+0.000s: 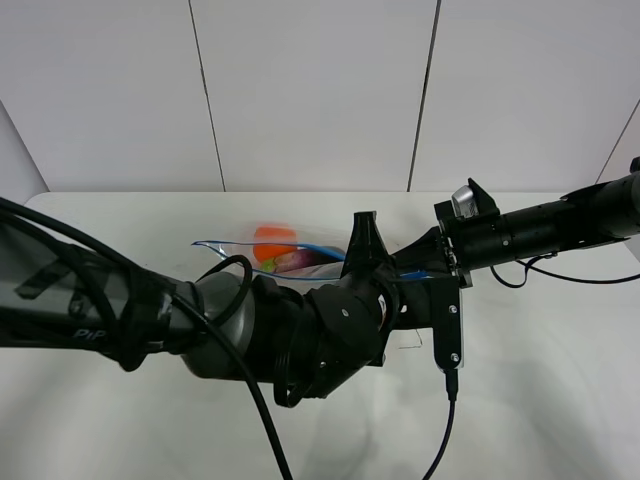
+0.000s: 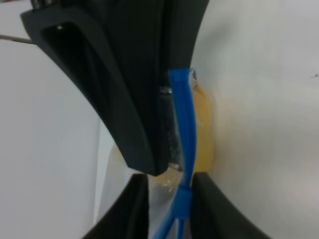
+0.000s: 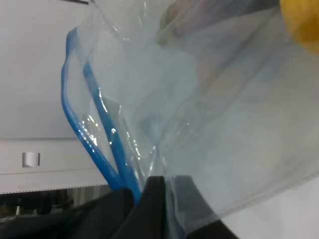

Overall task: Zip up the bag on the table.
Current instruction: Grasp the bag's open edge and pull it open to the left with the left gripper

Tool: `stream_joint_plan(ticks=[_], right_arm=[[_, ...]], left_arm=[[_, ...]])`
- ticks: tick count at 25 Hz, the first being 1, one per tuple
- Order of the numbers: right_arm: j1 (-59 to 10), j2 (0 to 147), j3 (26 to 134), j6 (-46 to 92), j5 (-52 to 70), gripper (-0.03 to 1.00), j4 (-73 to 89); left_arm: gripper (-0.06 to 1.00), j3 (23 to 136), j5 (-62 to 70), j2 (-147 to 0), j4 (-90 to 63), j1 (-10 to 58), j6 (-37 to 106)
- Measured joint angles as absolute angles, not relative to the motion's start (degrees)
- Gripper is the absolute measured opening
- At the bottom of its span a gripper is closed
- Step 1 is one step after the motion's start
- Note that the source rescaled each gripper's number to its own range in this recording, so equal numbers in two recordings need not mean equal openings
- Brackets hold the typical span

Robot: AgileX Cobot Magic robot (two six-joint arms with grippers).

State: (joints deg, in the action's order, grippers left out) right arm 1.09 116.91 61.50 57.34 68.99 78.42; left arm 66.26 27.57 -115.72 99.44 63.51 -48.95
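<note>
The clear bag (image 1: 285, 258) lies mid-table on the white table (image 1: 560, 400), with orange (image 1: 274, 237) and purple fruit showing through. Its blue zipper strip (image 1: 225, 245) gapes open towards the left. My left gripper (image 1: 368, 258) reaches across and is closed around the zipper strip (image 2: 183, 144). In the left wrist view (image 2: 170, 191) the strip runs between its fingertips (image 2: 137, 209) and splits into two beyond them. My right gripper (image 1: 418, 262) is shut on the bag's right end. In the right wrist view (image 3: 149, 189) the plastic (image 3: 224, 124) and both blue strips (image 3: 94, 139) lead into its jaws.
My left arm (image 1: 150, 320) covers much of the table's left front. A black cable (image 1: 440, 440) hangs from the left wrist camera mount (image 1: 452, 320) over the front. The table's back edge meets a white panelled wall (image 1: 310, 100).
</note>
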Motion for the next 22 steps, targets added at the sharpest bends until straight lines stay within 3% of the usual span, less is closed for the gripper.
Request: stream_joint_plan(ticks=[6, 22], right_arm=[[1.1, 116.9, 61.5, 57.3, 69.0, 0.0, 78.5], [1.1, 116.9, 61.5, 57.3, 68.8, 0.0, 78.7]], left_arm=[[0.05, 66.3, 27.3, -115.7, 99.4, 63.5, -48.9], [0.0, 66.3, 25.4, -115.7, 99.4, 62.3, -48.4]])
